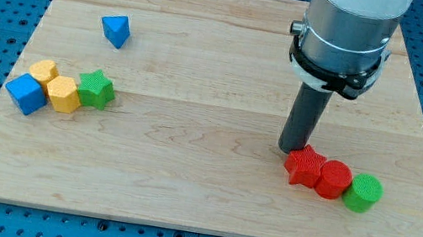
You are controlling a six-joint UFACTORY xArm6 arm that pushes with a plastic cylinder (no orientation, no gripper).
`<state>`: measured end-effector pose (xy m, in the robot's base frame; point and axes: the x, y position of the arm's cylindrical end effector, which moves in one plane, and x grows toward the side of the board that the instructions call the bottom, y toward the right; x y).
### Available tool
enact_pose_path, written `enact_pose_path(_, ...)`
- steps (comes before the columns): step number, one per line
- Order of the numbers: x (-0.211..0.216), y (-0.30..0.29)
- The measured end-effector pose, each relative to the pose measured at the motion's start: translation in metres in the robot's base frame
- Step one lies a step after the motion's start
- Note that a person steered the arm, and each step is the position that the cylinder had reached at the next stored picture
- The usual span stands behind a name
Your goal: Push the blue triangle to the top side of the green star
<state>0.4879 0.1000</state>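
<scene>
The blue triangle (115,30) lies at the board's upper left. The green star (96,88) sits lower down at the left, touching a yellow hexagon (64,94). The blue triangle is above the green star with a clear gap between them. My tip (292,150) is far to the right, just at the upper left of a red star (304,165). It is well away from both the blue triangle and the green star.
A yellow heart (43,71) and a blue cube (25,93) sit left of the green star. A red cylinder (334,180) and a green cylinder (363,193) line up right of the red star. The wooden board (197,210) rests on a blue pegboard.
</scene>
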Motion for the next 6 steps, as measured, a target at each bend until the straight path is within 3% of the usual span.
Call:
enact_pose_path(2,-0.188,-0.146)
enact_pose_path(3,-0.217,-0.241)
enact_pose_path(4,-0.179,-0.278)
enact_pose_path(6,-0.121,-0.210)
